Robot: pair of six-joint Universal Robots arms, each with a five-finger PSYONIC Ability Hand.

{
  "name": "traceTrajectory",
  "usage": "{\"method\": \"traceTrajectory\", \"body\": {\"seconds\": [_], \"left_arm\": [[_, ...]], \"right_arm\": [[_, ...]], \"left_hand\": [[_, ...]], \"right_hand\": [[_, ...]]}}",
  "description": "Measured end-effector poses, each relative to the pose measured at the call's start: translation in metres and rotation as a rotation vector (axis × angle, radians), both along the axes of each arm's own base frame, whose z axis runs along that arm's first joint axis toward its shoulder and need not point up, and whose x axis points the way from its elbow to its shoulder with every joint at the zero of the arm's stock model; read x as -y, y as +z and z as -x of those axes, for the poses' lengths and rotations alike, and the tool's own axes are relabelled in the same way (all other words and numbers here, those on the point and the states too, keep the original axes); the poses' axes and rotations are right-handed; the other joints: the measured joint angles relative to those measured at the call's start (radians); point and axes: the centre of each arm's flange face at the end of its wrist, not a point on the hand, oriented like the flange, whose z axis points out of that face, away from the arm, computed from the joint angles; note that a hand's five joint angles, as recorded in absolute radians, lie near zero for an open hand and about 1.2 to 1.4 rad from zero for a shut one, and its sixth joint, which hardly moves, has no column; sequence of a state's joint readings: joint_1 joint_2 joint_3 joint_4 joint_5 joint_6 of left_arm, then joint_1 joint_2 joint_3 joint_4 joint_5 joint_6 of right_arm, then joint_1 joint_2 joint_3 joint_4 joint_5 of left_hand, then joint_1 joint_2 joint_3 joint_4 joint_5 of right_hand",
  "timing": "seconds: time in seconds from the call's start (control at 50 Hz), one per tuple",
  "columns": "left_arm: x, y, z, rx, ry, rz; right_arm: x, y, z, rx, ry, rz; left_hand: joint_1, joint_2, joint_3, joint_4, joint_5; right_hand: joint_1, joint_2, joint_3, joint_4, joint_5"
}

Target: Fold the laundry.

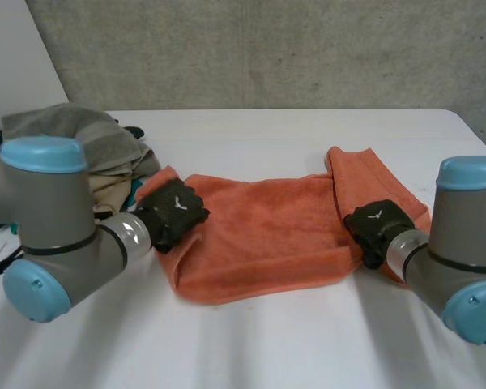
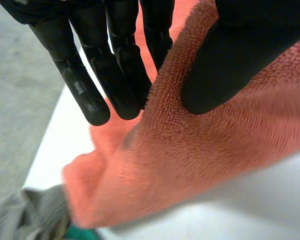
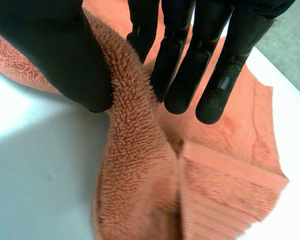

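Note:
An orange towel (image 1: 267,231) lies spread across the middle of the white table (image 1: 251,340), its right end folded over. My left hand (image 1: 172,214) sits on the towel's left edge; in the left wrist view the towel's edge (image 2: 190,150) is pinched between the thumb and the straight fingers (image 2: 110,75). My right hand (image 1: 378,228) is at the towel's right edge, by the folded flap. In the right wrist view a ridge of the towel (image 3: 135,165) is pinched between its thumb and its fingers (image 3: 190,65).
A pile of other laundry (image 1: 89,150), grey and beige cloth with a bit of teal, lies at the table's back left, close behind my left hand. The table's far edge meets a grey wall. Bare table lies in front of the towel.

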State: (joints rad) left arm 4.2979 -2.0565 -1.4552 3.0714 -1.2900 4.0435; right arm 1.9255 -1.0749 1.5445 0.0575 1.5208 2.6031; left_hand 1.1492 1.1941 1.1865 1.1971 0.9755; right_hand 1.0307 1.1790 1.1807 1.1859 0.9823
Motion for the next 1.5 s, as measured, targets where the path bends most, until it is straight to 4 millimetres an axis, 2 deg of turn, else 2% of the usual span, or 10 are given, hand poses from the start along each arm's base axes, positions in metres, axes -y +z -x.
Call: {"method": "traceTrajectory", "body": {"seconds": [0.24,0.28,0.32,0.38,0.48,0.54,0.66,0.76,1.06,1.5], "left_arm": [[0.005,0.051,-0.018,-0.306,0.269,0.002],[0.005,0.054,-0.019,-0.337,0.284,0.006],[0.006,0.055,-0.02,-0.355,0.297,0.015],[0.009,0.054,-0.023,-0.368,0.328,0.037],[0.015,0.052,-0.03,-0.365,0.386,0.068],[0.02,0.051,-0.038,-0.361,0.431,0.088],[0.028,0.054,-0.048,-0.366,0.475,0.113],[0.031,0.056,-0.051,-0.374,0.485,0.122],[0.034,0.053,-0.052,-0.376,0.487,0.123],[0.035,0.052,-0.053,-0.374,0.492,0.124]], "right_arm": [[0.02,0.038,0.003,-0.131,0.043,0.13],[0.024,0.042,-0.002,-0.11,0.062,0.181],[0.025,0.043,-0.008,-0.087,0.086,0.22],[0.024,0.043,-0.015,-0.055,0.126,0.245],[0.019,0.04,-0.016,-0.005,0.13,0.207],[0.022,0.049,0.001,0.068,0.043,0.161],[0.038,0.063,0.067,0.188,-0.215,0.043],[0.031,0.048,0.096,0.211,-0.246,-0.083],[0.029,-0.009,0.094,0.024,0.01,0.019],[0.056,-0.023,0.081,-0.121,0.139,0.102]], "left_hand": [[0.0,0.003,0.004,0.0,0.0],[0.0,0.003,0.004,0.0,0.0],[0.0,0.003,0.004,0.0,0.0],[0.0,0.003,0.004,0.0,0.0],[0.0,0.003,0.004,0.0,0.0],[0.0,0.003,0.004,0.0,0.0],[0.0,0.003,0.004,0.0,0.0],[0.0,0.003,0.004,0.0,0.0],[0.0,0.003,0.004,0.001,0.0],[0.0,0.003,0.004,0.004,0.0]], "right_hand": [[-0.009,-0.01,-0.022,-0.023,-0.009],[-0.332,-0.376,-0.372,-0.375,-0.339],[-0.332,-0.376,-0.372,-0.375,-0.339],[-0.769,-0.887,-0.886,-0.892,-0.857],[-0.819,-0.961,-0.97,-0.954,-0.916],[-0.819,-0.961,-0.97,-0.954,-0.916],[-0.745,-0.872,-0.873,-0.881,-0.844],[-0.648,-0.781,-0.771,-0.779,-0.758],[-0.645,-0.769,-0.775,-0.784,-0.768],[-0.757,-0.886,-0.905,-0.896,-0.875]]}}
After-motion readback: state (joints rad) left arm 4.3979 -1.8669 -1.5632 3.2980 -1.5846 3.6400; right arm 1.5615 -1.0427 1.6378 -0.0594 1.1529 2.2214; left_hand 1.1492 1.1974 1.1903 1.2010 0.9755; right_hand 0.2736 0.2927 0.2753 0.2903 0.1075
